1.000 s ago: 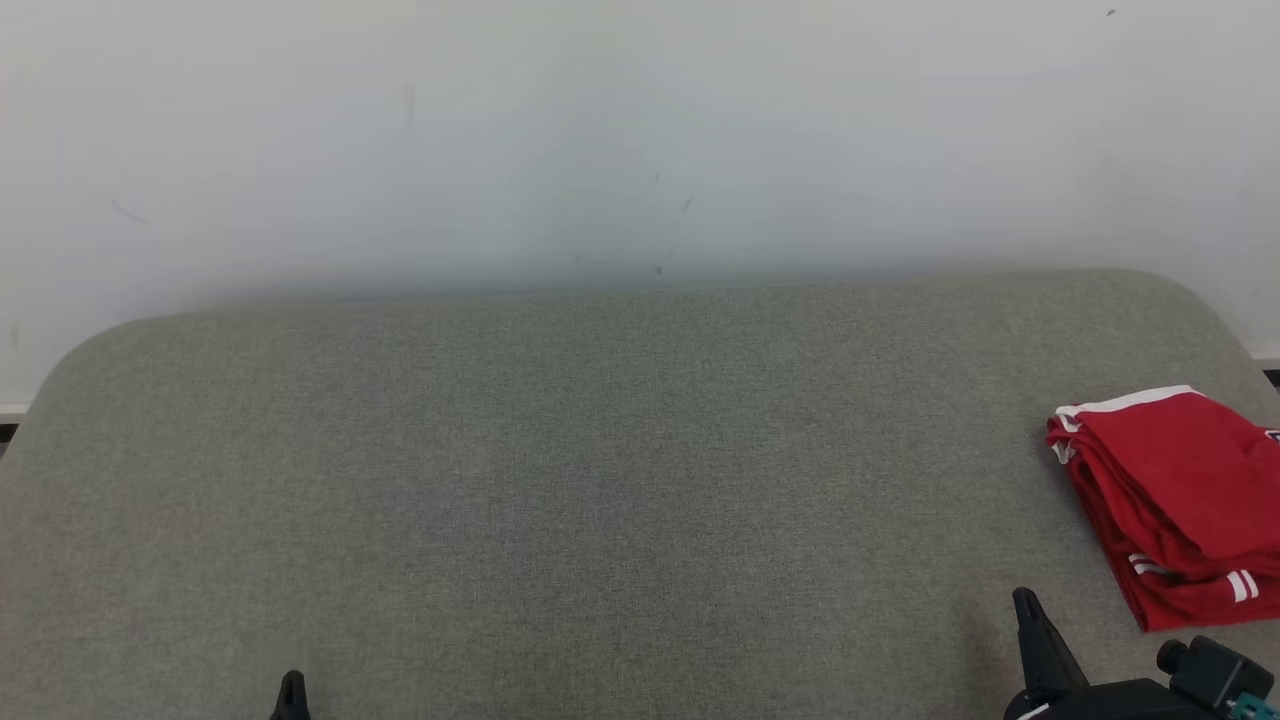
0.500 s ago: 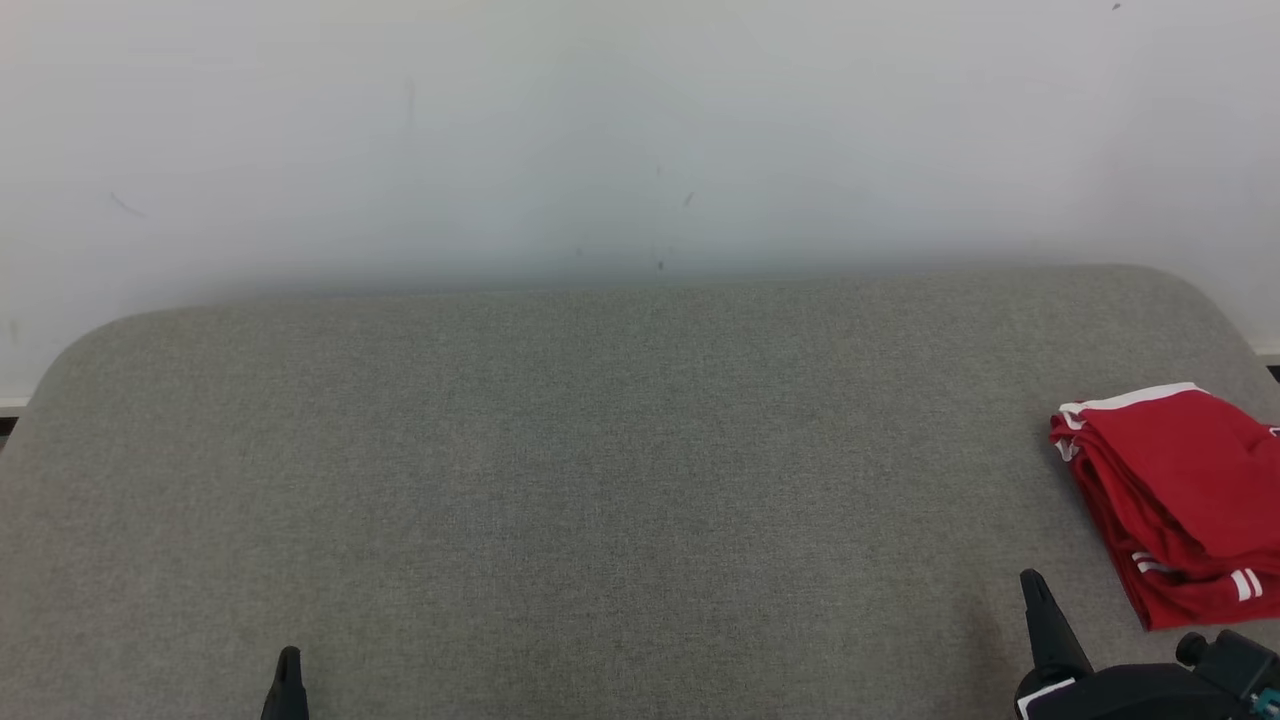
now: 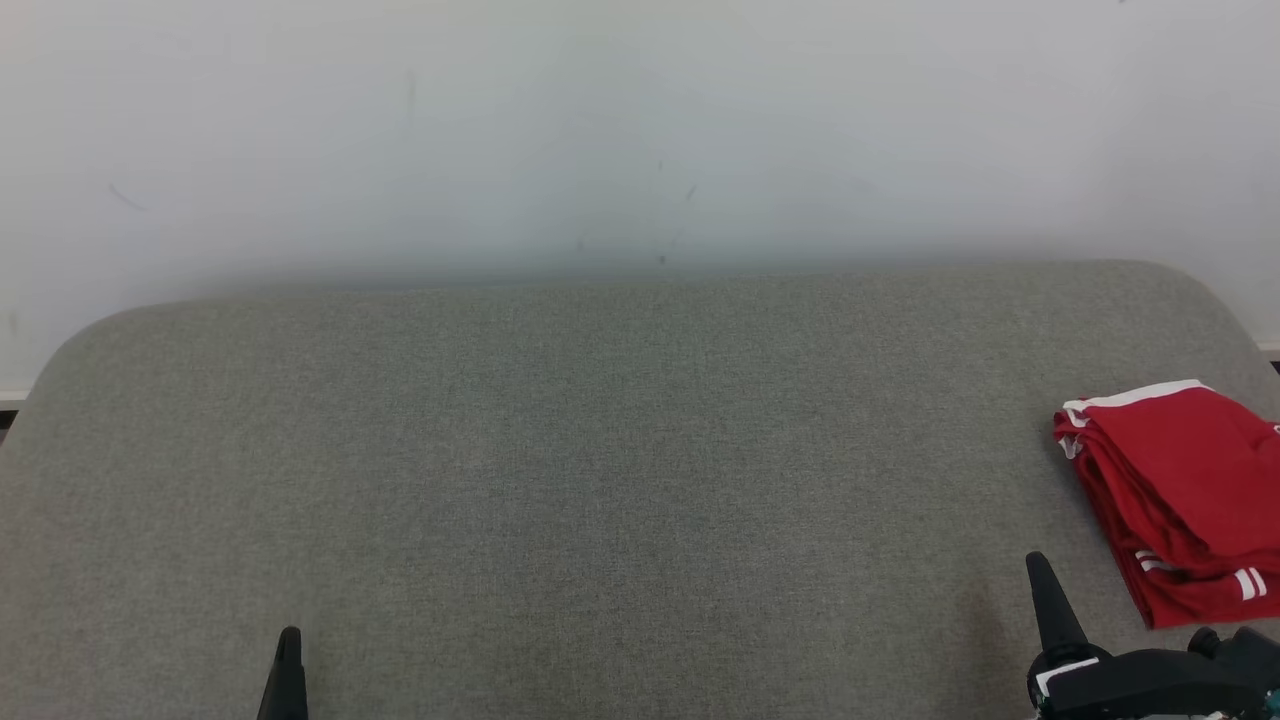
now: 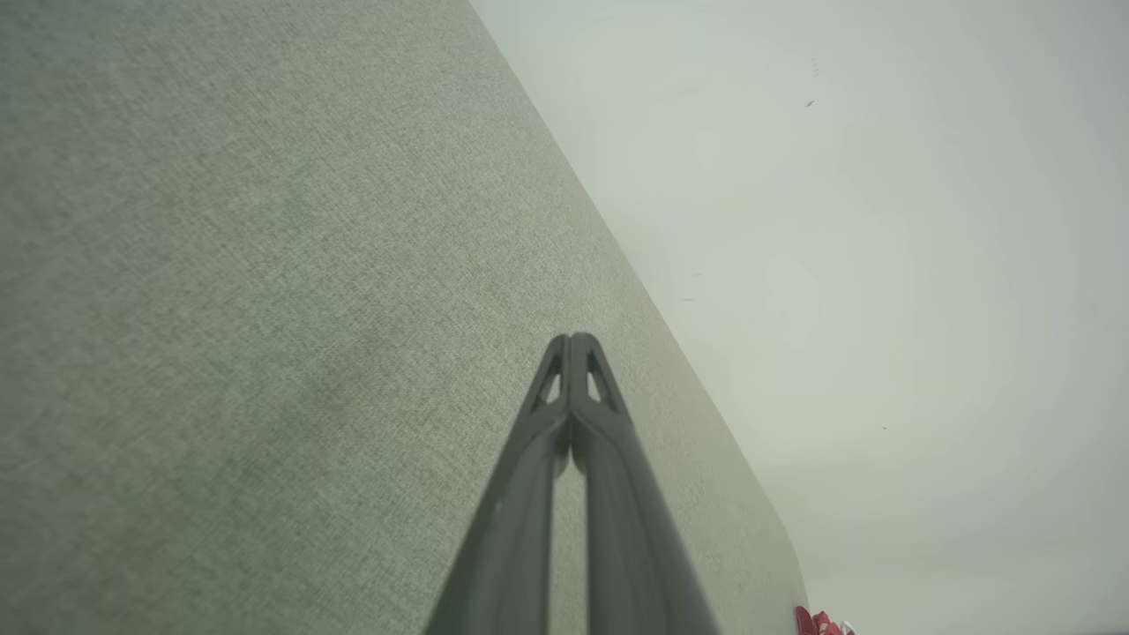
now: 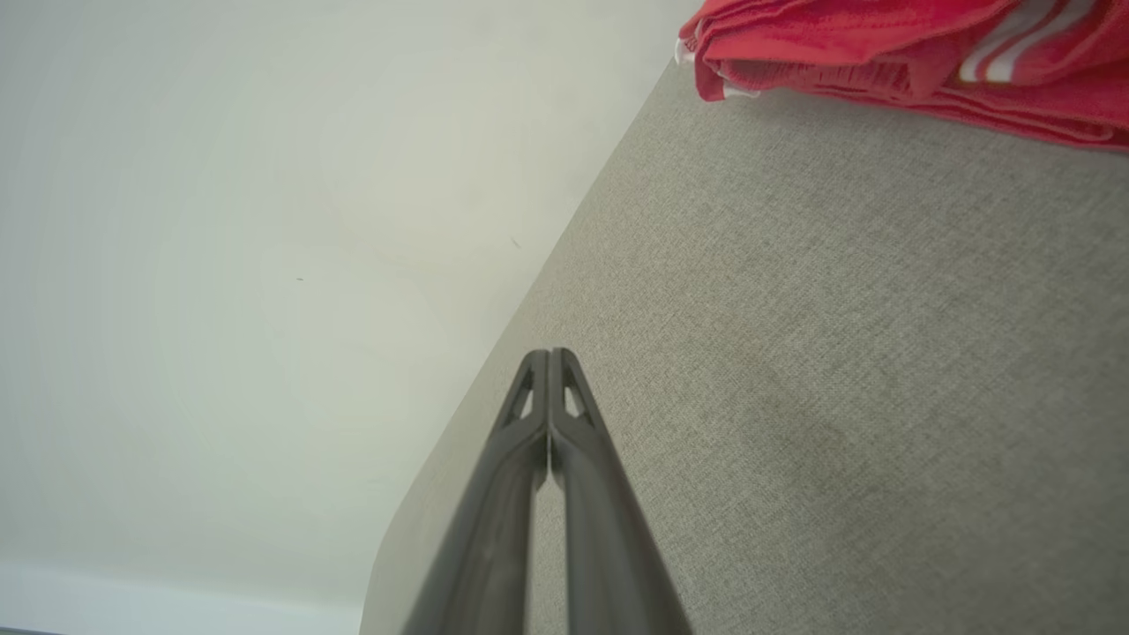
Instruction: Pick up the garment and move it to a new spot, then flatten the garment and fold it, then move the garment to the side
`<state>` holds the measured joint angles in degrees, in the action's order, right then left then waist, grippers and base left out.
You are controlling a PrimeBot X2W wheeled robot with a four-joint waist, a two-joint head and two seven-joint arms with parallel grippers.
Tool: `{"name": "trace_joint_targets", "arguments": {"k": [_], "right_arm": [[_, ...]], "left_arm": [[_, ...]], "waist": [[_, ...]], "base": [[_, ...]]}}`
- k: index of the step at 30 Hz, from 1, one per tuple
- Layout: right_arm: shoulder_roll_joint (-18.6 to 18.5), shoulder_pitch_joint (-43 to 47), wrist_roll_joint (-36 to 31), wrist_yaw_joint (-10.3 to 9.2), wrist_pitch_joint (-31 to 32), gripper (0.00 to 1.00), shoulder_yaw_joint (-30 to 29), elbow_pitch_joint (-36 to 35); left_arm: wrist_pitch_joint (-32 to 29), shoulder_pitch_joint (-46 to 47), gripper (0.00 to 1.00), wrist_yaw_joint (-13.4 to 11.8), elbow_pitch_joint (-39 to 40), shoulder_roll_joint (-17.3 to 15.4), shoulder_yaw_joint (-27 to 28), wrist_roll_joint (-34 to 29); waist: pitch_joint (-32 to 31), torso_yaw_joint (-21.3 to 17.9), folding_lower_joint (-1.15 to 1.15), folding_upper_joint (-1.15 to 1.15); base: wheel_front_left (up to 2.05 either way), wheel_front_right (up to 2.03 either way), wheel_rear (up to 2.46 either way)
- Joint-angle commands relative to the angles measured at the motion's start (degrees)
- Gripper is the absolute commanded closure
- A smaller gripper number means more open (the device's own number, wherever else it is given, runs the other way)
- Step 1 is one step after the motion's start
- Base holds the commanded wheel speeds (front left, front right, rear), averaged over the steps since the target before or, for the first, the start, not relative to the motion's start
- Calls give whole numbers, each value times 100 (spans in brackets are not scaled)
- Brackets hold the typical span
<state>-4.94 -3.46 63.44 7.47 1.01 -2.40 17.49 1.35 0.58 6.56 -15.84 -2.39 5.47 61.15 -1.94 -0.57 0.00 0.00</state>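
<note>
Head view: the garment point(image 3: 1180, 490) is lying folded at the worktop's point(image 3: 600, 480) far right edge, which I judge is where it is being left as set aside. My left end effector point(image 3: 289, 645) and right end effector point(image 3: 1038, 570) are hovering with fingers together, gripping nothing, the right one near the garment.

Garment point(image 3: 1180, 490) folded, parked right.
Red with white trim and stripes, layered flat stack at the grey surface's point(image 3: 600, 480) right edge.

Head camera faces forward-down over grey fabric surface point(image 3: 600, 450); my 2 wrist cameras skim it low; all 3 share folded red white-striped garment point(image 3: 1180, 490).
</note>
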Motion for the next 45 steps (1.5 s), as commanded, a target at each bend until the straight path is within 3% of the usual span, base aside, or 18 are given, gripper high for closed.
{"name": "trace_joint_targets", "arguments": {"k": [1,45], "right_arm": [[10,-105,188,3,28,100,-42,-87],[164,-253,2214,4,428,100,-332,-297]], "left_arm": [[-43,166,100,33,84,-43,17,221],[-610,482,100,89,161,-58,94,2382]], "waist": [[7,2,0,0],[147,40,0,0]], "base": [[0,0,0],[0,0,0]]}}
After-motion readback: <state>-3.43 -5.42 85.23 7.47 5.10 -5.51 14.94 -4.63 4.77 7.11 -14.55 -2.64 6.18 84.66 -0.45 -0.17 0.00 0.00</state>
